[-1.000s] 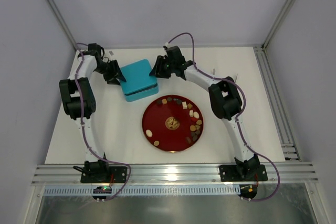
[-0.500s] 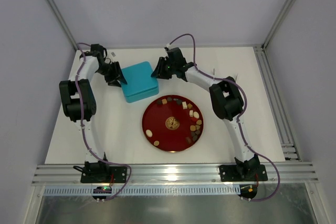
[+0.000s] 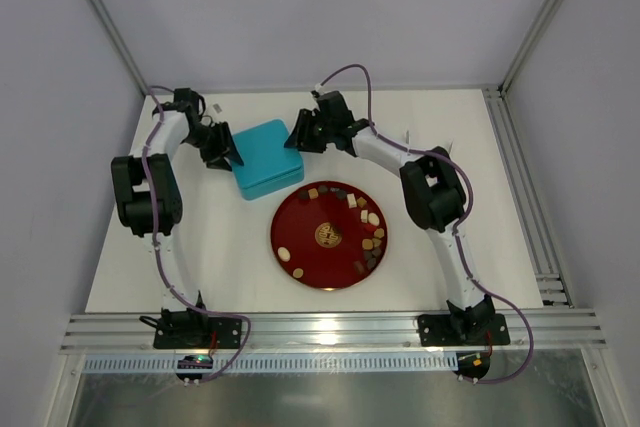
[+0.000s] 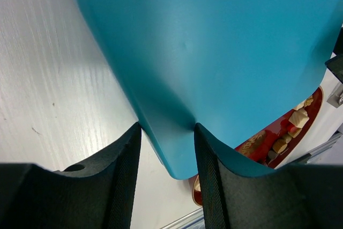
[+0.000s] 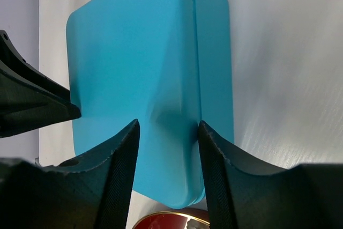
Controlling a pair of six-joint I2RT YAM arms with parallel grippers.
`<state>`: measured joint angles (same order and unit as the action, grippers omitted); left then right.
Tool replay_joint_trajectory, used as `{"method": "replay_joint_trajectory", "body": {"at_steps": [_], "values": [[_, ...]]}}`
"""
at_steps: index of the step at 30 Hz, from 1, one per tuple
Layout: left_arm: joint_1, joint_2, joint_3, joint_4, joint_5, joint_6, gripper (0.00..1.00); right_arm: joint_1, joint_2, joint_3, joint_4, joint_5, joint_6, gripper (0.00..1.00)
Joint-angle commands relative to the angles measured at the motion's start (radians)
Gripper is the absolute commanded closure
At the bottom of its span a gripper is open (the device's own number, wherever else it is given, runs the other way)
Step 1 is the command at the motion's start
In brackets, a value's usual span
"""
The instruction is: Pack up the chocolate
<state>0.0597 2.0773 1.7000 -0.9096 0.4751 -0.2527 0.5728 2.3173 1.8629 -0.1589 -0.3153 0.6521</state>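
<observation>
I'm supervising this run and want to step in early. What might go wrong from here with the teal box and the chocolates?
1. The left gripper and right gripper straddle opposite edges of the teal box; an uneven pull might tilt it or let it slip.
2. The box's near corner sits close to the red plate; a shove could jostle the plate and scatter the chocolates.

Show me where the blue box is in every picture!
Top external: blue box left of middle, just behind the red plate.
Left wrist: box fills the top and middle.
Right wrist: box fills the middle.
Shared landmark: the red plate, lower right and bottom edge.
</observation>
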Motion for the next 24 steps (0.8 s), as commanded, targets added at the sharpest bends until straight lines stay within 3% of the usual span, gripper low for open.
{"method": "replay_joint_trajectory", "body": {"at_steps": [1,5,14,24], "values": [[-0.012,-0.063,-0.034,0.02,0.023,0.009,0.56,0.015,-0.087,-0.008,-0.004,0.004,-0.02,0.49],[-0.014,-0.085,-0.068,0.034,0.026,0.009,0.54,0.018,-0.091,-0.008,-0.045,0.018,-0.043,0.38],[-0.012,-0.109,-0.103,0.066,0.069,-0.003,0.49,0.018,-0.113,0.001,-0.151,0.088,-0.078,0.29],[-0.014,-0.144,-0.109,0.087,0.089,-0.016,0.46,0.015,-0.173,-0.017,-0.199,0.091,-0.023,0.09]]}}
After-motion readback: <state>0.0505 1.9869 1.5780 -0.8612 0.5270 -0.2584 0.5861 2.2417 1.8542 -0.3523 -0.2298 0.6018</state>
